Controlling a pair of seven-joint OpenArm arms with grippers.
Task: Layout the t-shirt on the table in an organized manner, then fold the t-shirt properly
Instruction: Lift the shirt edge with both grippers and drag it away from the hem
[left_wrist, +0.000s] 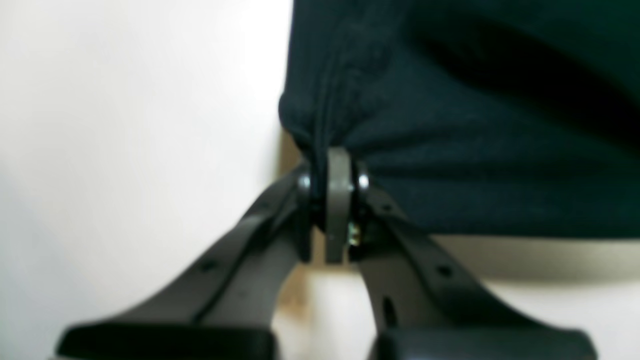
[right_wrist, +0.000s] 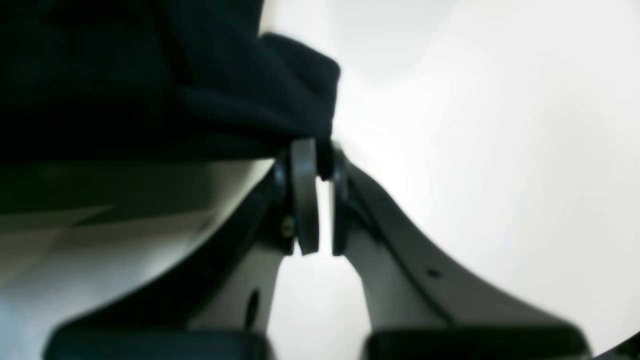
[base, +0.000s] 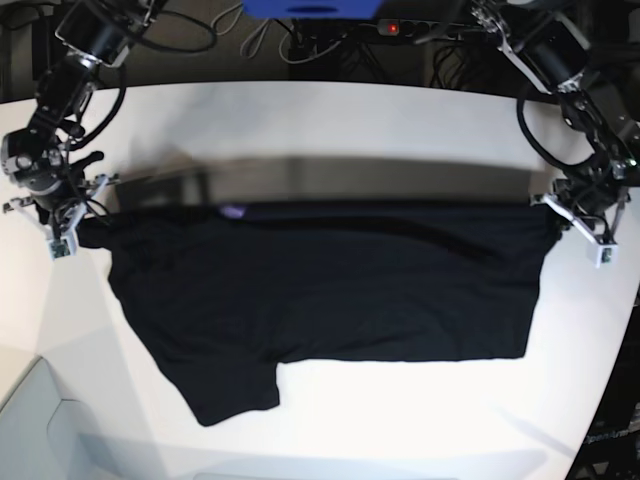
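The black t-shirt (base: 330, 290) is stretched wide across the white table (base: 350, 130), its top edge pulled taut between both grippers. A small purple patch (base: 232, 211) shows near that top edge, and one sleeve (base: 235, 390) points toward the front. My left gripper (left_wrist: 332, 167) is shut on a bunched corner of the cloth (left_wrist: 450, 150); in the base view the left gripper (base: 562, 215) is at the shirt's right end. My right gripper (right_wrist: 320, 152) is shut on the other corner (right_wrist: 280, 90); in the base view the right gripper (base: 85, 228) is at the left end.
A dark shadow band (base: 400, 175) lies on the table just behind the shirt's top edge. Cables, a blue object (base: 310, 8) and a power strip with a red light (base: 392, 27) sit beyond the far edge. The table's curved edge (base: 25, 375) runs along the front left.
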